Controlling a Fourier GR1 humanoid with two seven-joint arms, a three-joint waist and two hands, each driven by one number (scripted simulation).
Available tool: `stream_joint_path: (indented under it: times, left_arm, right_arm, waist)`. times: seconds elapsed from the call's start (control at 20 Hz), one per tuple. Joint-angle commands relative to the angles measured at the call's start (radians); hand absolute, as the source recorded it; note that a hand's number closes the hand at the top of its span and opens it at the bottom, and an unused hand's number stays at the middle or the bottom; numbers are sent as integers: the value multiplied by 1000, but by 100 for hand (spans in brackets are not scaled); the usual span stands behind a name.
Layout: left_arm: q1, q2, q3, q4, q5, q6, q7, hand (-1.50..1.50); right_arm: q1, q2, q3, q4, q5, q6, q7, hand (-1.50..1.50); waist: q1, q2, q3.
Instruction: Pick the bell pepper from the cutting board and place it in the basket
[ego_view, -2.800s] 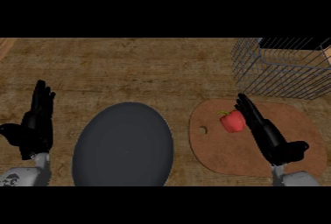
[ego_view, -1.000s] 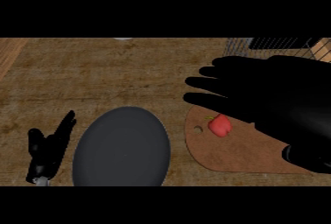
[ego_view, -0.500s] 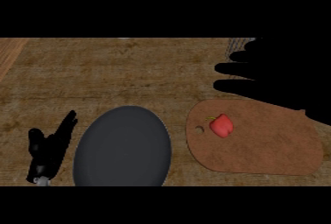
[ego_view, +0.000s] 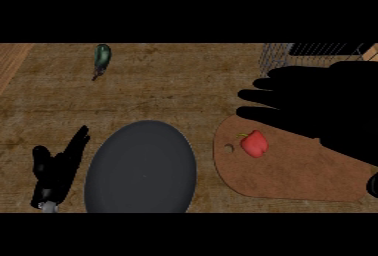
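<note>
A red bell pepper (ego_view: 255, 143) lies on the brown cutting board (ego_view: 295, 175), near the board's left end beside its small hole. My right hand (ego_view: 325, 105) looms large and black at the right, close to the camera, fingers straight and pointing left above the board's far edge; it holds nothing. Behind it, part of the wire basket (ego_view: 275, 56) shows at the top right, mostly hidden by the hand. My left hand (ego_view: 57, 167) rests open at the lower left, fingers up.
A large dark grey plate (ego_view: 140, 170) sits between the left hand and the cutting board. A dark green vegetable (ego_view: 101, 57) lies at the far left of the wooden counter.
The right hand has lowered slightly and spread wider across the right side, over the board's far edge. The view has not shifted, but the green vegetable has newly appeared. The pepper has not moved.
</note>
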Motion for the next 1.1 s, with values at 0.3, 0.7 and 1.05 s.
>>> stream_joint_path:
  times: [0.3,0.7,1.05]
  left_arm:
    - [51,-28,-16,64,5,-27,47,0]
    - [39,-17,0,50,-4,-33,83,0]
    - [37,-17,27,78,-7,-49,54,0]
  right_arm:
    - [155,127,127,17,271,-117,-41,-150]
    - [215,91,185,83,455,-201,-189,-150]
    - [274,108,214,136,551,-292,-283,-150]
  waist:
    - [24,17,-12]
    - [18,16,-11]
    - [14,15,-12]
